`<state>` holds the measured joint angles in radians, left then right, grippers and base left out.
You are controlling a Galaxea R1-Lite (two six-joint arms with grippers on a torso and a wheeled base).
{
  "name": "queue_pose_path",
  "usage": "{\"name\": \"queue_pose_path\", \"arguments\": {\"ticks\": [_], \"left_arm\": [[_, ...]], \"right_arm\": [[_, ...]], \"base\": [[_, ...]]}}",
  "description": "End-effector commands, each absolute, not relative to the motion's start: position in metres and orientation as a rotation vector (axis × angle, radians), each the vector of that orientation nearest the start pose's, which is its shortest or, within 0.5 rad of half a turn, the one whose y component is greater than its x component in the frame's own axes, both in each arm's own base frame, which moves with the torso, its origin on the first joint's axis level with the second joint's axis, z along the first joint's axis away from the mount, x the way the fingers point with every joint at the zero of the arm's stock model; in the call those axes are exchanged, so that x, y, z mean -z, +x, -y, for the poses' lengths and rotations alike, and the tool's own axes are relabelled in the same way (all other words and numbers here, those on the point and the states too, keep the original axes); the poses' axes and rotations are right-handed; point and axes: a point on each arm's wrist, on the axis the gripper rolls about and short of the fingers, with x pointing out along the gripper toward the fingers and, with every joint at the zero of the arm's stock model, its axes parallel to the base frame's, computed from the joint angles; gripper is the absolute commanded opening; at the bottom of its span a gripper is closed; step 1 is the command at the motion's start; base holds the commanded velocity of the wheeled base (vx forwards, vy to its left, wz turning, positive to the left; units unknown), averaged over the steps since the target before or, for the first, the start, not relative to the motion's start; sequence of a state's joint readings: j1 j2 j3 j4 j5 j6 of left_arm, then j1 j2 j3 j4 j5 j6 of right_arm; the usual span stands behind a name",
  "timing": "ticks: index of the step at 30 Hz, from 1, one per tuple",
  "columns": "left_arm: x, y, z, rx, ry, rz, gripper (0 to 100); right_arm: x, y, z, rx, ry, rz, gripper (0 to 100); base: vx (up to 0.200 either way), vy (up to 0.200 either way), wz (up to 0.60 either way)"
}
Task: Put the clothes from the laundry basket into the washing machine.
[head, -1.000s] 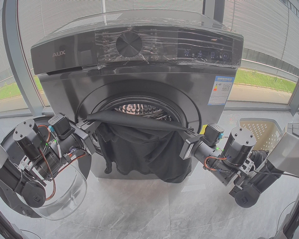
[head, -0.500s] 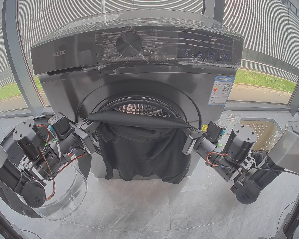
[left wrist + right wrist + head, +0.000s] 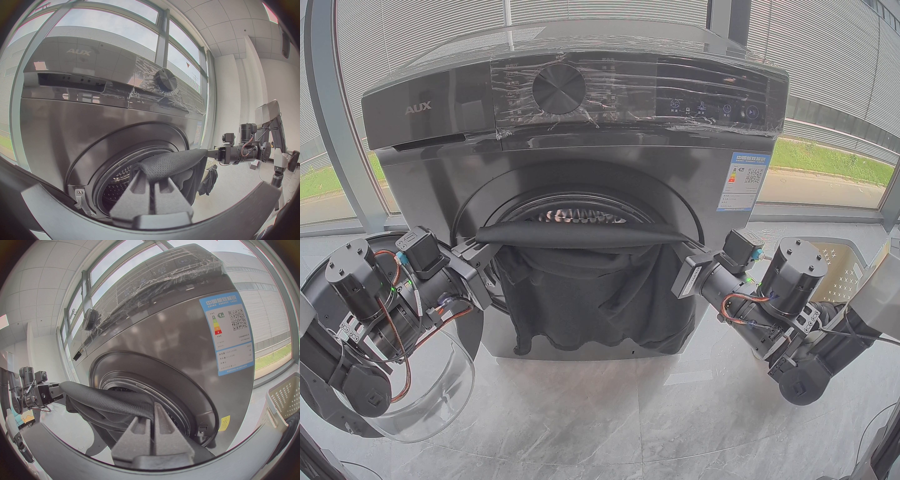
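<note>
Mostly hidden: drum (image 3: 581,217) behind black garment (image 3: 594,294), clamped by left pincer (image 3: 485,247), right pincer (image 3: 684,249).

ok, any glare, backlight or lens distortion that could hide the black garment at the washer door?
Head view: daylit windows behind, their frames bowed; glints on the plastic-wrapped control panel; the black cloth garment has little contrast against the dark grey metal washing machine. Left wrist view: window reflections on the machine's front, dark corners. Right wrist view: the same, plus strong bowing.
</note>
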<state>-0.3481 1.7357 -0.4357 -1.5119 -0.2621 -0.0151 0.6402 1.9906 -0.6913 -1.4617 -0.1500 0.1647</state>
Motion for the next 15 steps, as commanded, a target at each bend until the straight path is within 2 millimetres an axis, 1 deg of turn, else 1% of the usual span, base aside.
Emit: {"name": "queue_pose_path", "arguments": {"ticks": [1, 6, 12, 13, 15], "left_arm": [[-0.1705, 0.2502, 0.0966, 0.607, -0.024, 0.216, 0], [-0.1787, 0.2454, 0.0949, 0.608, -0.025, 0.246, 0], [-0.1752, 0.2447, 0.0941, 0.605, -0.023, 0.231, 0], [-0.1748, 0.2445, 0.0941, 0.605, -0.023, 0.229, 100], [-0.172, 0.244, 0.0937, 0.612, -0.016, 0.219, 100]], "right_arm": [[-0.1476, 0.2735, -0.2033, -0.513, 0.231, 0.127, 0], [-0.1524, 0.2709, -0.2041, -0.527, 0.236, 0.143, 0], [-0.1522, 0.2694, -0.2049, -0.531, 0.236, 0.141, 0], [-0.1522, 0.2694, -0.2049, -0.531, 0.236, 0.141, 0], [-0.1522, 0.2691, -0.2054, -0.533, 0.236, 0.14, 0]], "base": [[0.0, 0.0, 0.0], [0.0, 0.0, 0.0], [0.0, 0.0, 0.0], [0.0, 0.0, 0.0], [0.0, 0.0, 0.0]]}}
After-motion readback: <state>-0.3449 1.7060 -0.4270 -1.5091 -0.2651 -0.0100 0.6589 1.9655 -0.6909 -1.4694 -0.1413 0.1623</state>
